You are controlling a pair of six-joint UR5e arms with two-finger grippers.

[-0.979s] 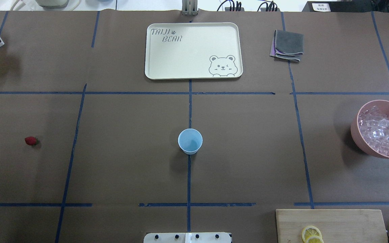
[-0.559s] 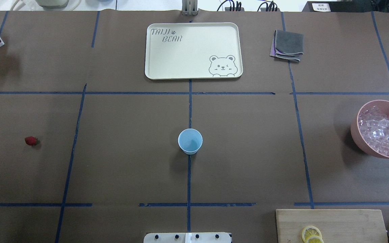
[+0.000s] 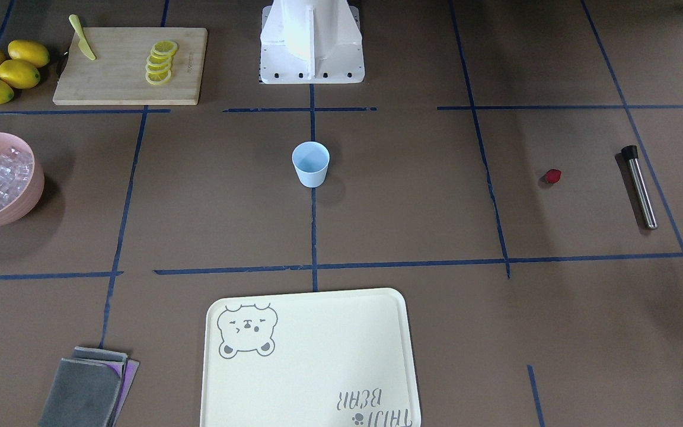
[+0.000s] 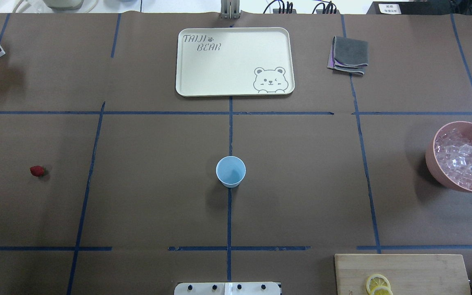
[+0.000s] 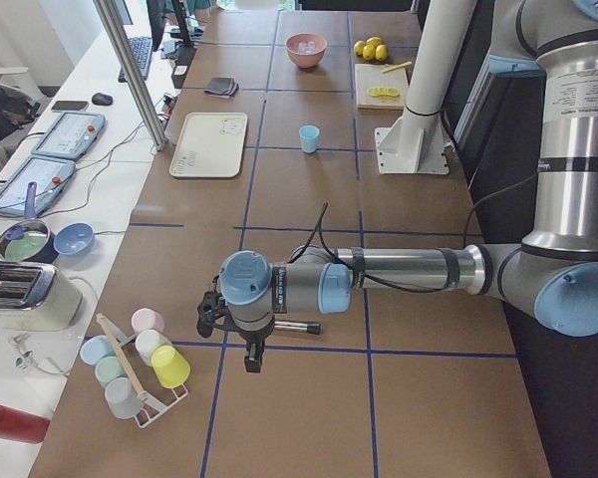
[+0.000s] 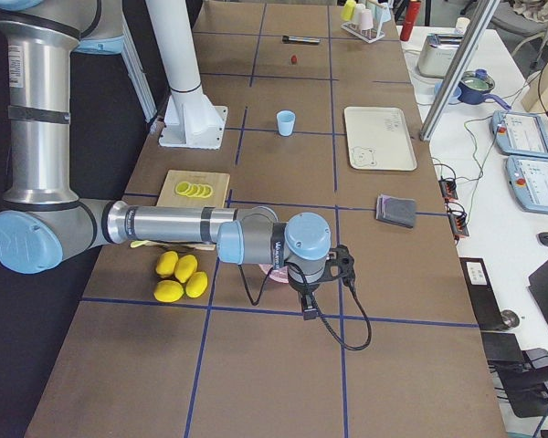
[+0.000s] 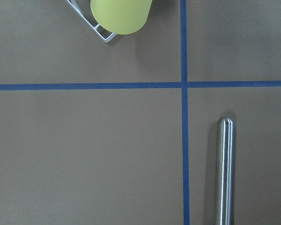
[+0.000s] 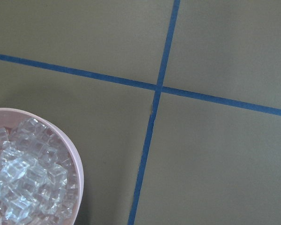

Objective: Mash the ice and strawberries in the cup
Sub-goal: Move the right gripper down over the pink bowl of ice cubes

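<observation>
Pale-blue plastic tumbler, the cup [image 4: 230,171]: upright at table centre on a blue tape line, inside bare.

Change: none. Across the overhead frames nothing on the table has shifted. Judged: the task has not begun; cup unfilled, both ingredients still to be fetched.

Dark-red round strawberry piece [image 4: 37,171]: alone on the brown paper, well apart from the cup, on the robot's left.

Clear glassy ice cubes [image 4: 461,159]: heaped in a large pink bowl [image 4: 429,157] on the table's right side, well apart from the cup.

Steel rod with black cap [image 3: 640,187]: flat on the table, beyond the strawberry, on the left side; likely the mashing tool.

Left gripper [image 5: 252,360]: hangs fingers-down over the table's left end, the rod just beside it. Jaws: open.

Right gripper [image 6: 307,310]: hangs by the pink bowl; its wrist view catches the bowl in the lower left corner. Jaws: open.

Edges and room:
- Open paper all round the cup; clear approach from either side.
- Cream rectangular bear tray [image 4: 203,73] and folded grey cloth [image 4: 348,55]: far side, out of the way.
- Wooden cutting board [image 4: 400,270] with yellow lemon slices [image 4: 377,284]: near right, close under any sweep from bowl to cup.
- White wire rack of pastel cups [image 5: 140,363]: just beside the left gripper's post; a lime-green cup [image 7: 121,14] shows at the wrist view's top edge.
- Bowl and rod both lie well in from the table edges; ample margin outward.
</observation>
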